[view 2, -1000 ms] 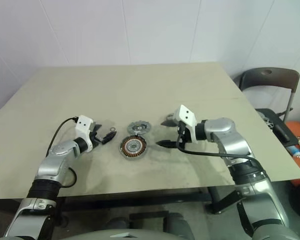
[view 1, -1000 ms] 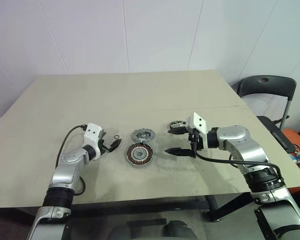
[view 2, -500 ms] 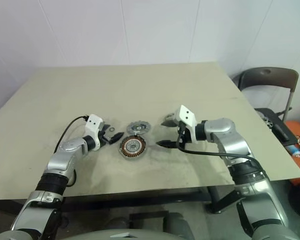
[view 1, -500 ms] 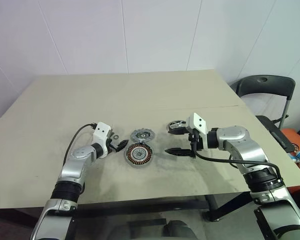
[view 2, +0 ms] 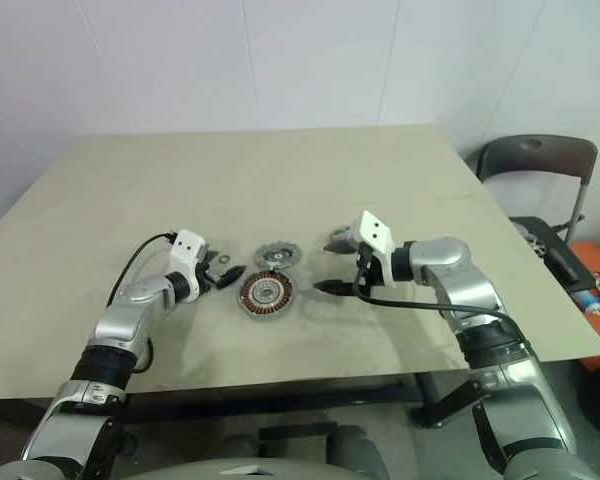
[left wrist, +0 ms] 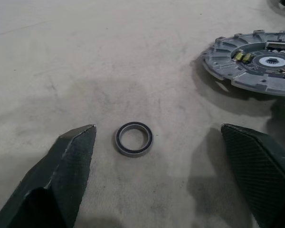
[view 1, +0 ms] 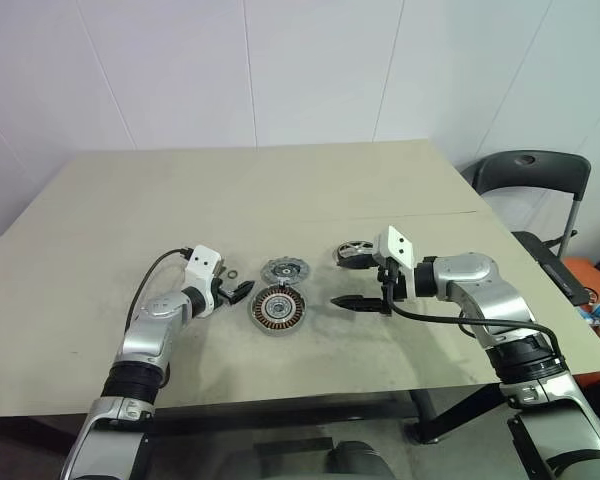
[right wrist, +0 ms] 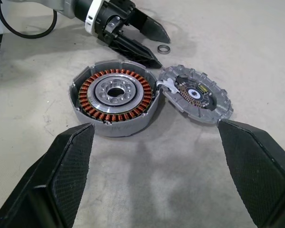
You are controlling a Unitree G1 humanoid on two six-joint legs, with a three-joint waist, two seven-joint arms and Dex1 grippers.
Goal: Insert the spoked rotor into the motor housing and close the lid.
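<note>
The left gripper [view 1: 236, 290] is now closer to the parts than one second ago: its arm reaches further in toward the middle of the table [view 1: 280, 190], and the black fingers stand on both sides of the small ring [left wrist: 134, 138], not touching it. Before, the fingertips were still a little to the left of this ring. The fingertip nearest the motor housing [view 1: 277, 309] now comes just beside its rim. Most of this reach happens in the first half of the second; after that the arm hardly moves.
</note>
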